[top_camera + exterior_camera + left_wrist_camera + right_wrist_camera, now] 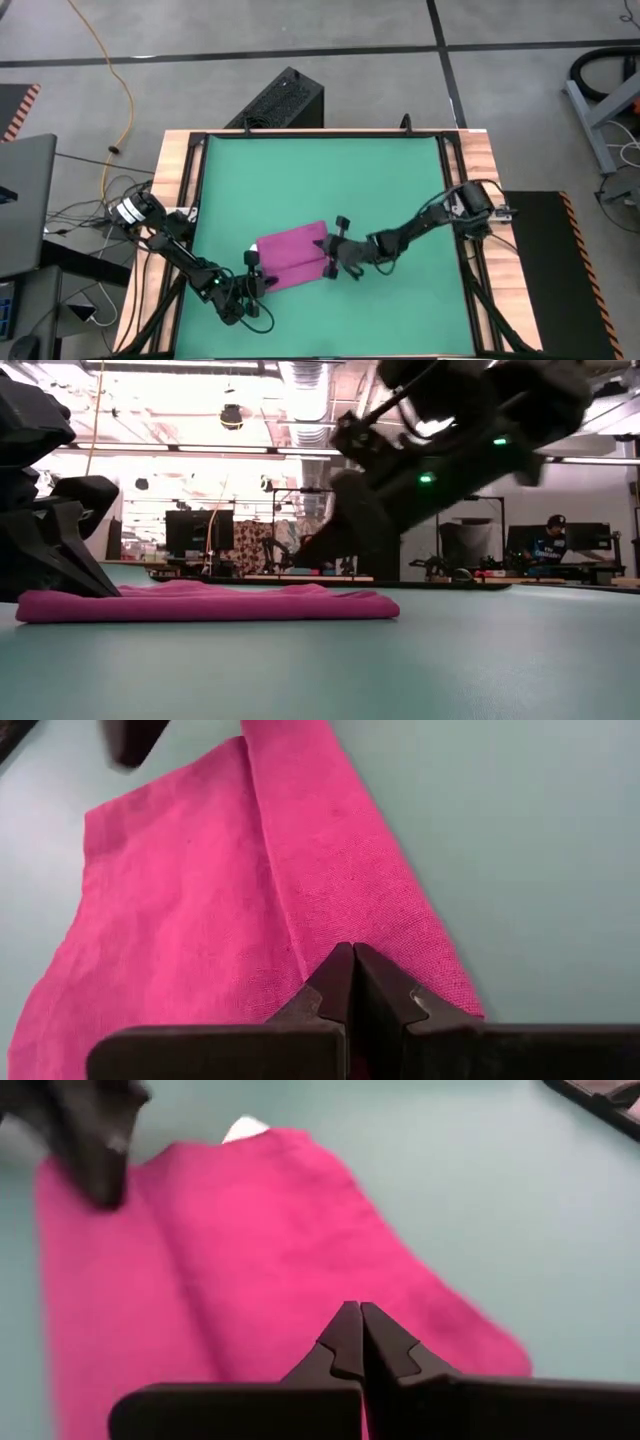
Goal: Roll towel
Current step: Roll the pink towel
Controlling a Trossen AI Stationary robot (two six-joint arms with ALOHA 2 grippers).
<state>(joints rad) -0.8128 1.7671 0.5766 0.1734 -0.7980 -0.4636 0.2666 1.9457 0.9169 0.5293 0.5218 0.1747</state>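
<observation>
The high view looks straight down on the whole table (320,170), taken from well above. The low view sits at tabletop level, facing across into the room, close to the towel (205,603) at its 6 o'clock. Each wrist view looks forward past its own closed fingers, very near the towel (200,910), which all four views share.

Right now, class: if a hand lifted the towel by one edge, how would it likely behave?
The towel lies flat with a soft fold, so it would probably droop limply. It looks thin, so likely light. Its woven surface suggests it would grip rather than slip, and it should not roll away.
</observation>
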